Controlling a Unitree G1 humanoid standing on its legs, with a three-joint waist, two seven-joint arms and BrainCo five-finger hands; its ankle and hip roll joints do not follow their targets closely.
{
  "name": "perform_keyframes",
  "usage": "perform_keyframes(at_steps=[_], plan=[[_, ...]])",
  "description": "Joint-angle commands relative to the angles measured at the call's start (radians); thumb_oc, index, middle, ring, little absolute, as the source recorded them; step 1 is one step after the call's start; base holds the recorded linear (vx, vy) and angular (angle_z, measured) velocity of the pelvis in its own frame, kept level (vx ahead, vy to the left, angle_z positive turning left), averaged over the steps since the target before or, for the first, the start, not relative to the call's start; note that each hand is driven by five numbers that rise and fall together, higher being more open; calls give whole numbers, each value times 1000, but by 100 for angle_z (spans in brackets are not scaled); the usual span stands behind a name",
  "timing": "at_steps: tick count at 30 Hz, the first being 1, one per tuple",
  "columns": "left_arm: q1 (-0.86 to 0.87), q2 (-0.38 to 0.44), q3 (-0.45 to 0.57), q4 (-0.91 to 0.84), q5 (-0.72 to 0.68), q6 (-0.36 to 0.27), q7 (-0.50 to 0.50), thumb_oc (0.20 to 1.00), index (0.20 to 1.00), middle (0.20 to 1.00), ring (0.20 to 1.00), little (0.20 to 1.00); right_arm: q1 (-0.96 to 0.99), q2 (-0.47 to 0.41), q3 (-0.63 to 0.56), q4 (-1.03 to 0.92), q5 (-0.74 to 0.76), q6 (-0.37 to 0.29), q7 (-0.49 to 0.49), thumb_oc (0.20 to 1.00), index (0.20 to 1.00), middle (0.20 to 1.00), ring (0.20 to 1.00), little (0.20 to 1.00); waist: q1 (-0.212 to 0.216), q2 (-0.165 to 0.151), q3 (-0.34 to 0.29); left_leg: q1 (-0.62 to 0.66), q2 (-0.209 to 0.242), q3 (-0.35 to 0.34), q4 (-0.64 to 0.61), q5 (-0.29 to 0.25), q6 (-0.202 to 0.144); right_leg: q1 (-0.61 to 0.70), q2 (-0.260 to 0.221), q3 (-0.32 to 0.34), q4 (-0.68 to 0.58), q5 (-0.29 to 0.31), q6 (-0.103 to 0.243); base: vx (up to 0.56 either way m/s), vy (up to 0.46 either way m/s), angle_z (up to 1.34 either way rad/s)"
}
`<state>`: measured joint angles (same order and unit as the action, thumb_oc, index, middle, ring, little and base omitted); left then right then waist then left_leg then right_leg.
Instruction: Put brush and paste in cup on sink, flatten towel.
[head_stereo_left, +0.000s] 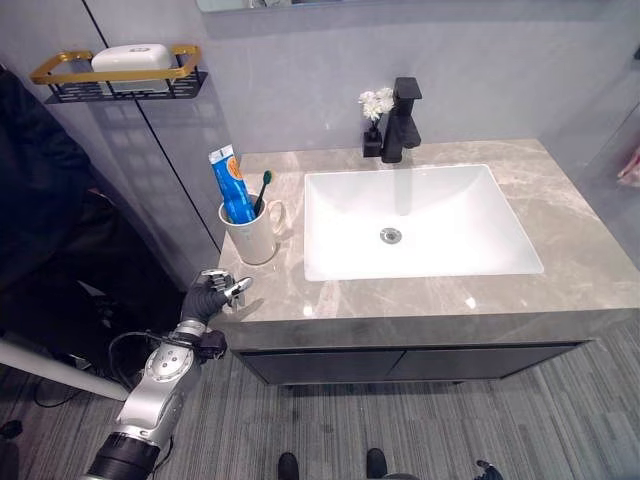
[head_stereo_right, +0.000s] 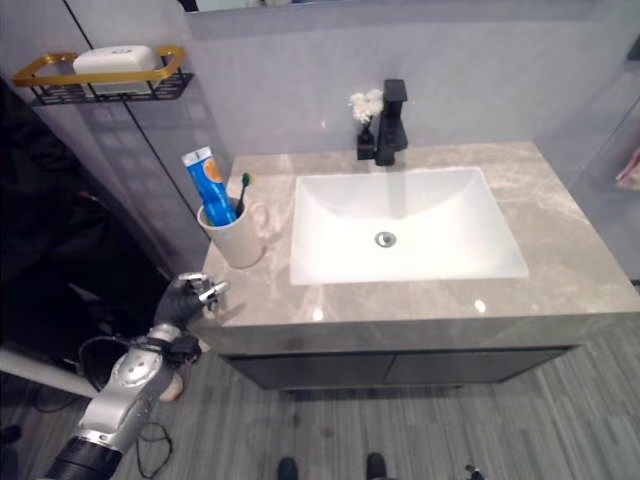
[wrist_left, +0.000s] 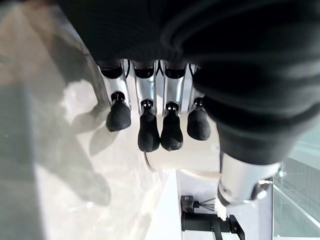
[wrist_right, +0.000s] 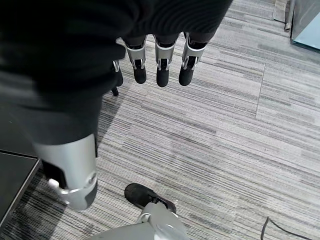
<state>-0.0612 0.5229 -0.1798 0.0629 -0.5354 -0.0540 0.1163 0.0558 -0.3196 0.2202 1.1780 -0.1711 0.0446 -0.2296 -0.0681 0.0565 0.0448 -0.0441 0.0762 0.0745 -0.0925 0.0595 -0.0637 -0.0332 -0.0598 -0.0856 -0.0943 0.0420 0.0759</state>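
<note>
Two things already stand in the cup (head_stereo_left: 249, 236) at the left side of my table (head_stereo_left: 560, 215): the blue paste (head_stereo_left: 231, 185) leaning upright against the rim, and the brush (head_stereo_left: 261, 192) beside it with its green head sticking up. The cup sits on the marble top just beside the left edge of the white sink (head_stereo_left: 415, 222), near the table's front left corner. My left robot hand (head_stereo_left: 213, 293) hovers at that corner, just in front of the cup, its fingers (wrist_left: 149, 131) relaxed and slightly bent, holding nothing and not touching the cup. My right robot hand (wrist_right: 159, 59) hangs low over the striped grey floor (wrist_right: 240, 130), its fingers loose and empty too. Behind the sink stands a black faucet (head_stereo_left: 402, 123) with a small vase of white flowers (head_stereo_left: 376, 108) just beside it. On the wall to the left, a gold-rimmed shelf (head_stereo_left: 118, 78) carries a white soap dish (head_stereo_left: 131, 57).
</note>
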Motion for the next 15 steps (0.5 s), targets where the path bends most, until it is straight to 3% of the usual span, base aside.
perform_keyframes(at_steps=[1, 15], plan=[[-110, 19, -9, 50, -28, -36, 38, 200, 200, 200, 200, 200, -23, 1, 31, -22, 18, 3, 4, 1000, 1000, 1000, 1000, 1000, -13, -41, -10, -21, 24, -13, 5, -10, -42, 10, -61, -32, 34, -36, 57, 20, 2, -5], [-203, -31, -29, 128, 15, -41, 100, 200, 200, 200, 200, 200, -23, 9, 59, -39, 14, 6, -9, 1000, 1000, 1000, 1000, 1000, -33, -40, 1, -24, 30, 3, 5, -13, -48, -4, -57, -16, 32, -38, 55, 1, -5, -4]])
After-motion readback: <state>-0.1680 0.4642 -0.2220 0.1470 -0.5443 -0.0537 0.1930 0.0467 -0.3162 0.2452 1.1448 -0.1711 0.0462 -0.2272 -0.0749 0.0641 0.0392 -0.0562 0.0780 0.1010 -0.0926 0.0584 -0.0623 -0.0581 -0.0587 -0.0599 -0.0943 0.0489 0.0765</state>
